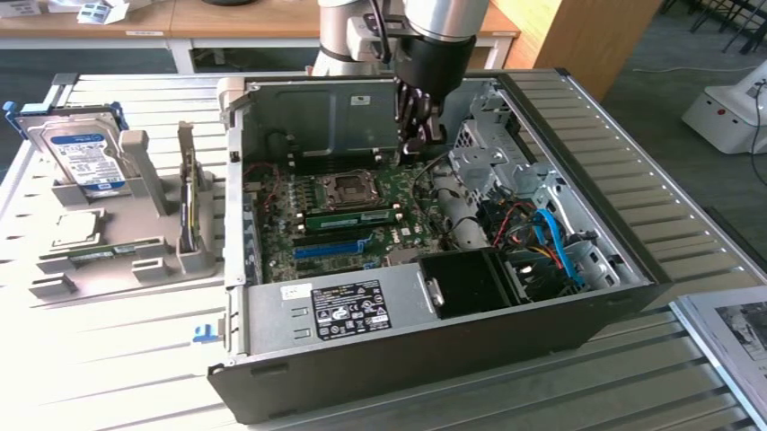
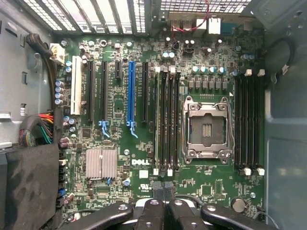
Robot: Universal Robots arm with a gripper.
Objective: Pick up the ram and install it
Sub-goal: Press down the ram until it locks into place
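Gripper (image 2: 163, 190) fingers were pressed together, empty, with open room above the motherboard (image 2: 139, 72) between case walls (image 2: 283, 143). White "DELL" print (image 2: 142, 162) was readable.

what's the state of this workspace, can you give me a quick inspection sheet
surface: slatted metal table carrying an open computer case and a grey fixture
job's things: one green ram stick seated in a slot of the motherboard; what looks like a second green stick lies in the fixture
clutter: hard drive and processor chip on the fixture
grippers: gripper shut, holding nothing, above the motherboard
cables: coloured wire bundles inside the case, at the exterior view's right
surroundings: wooden desks behind; white machine at the exterior view's right
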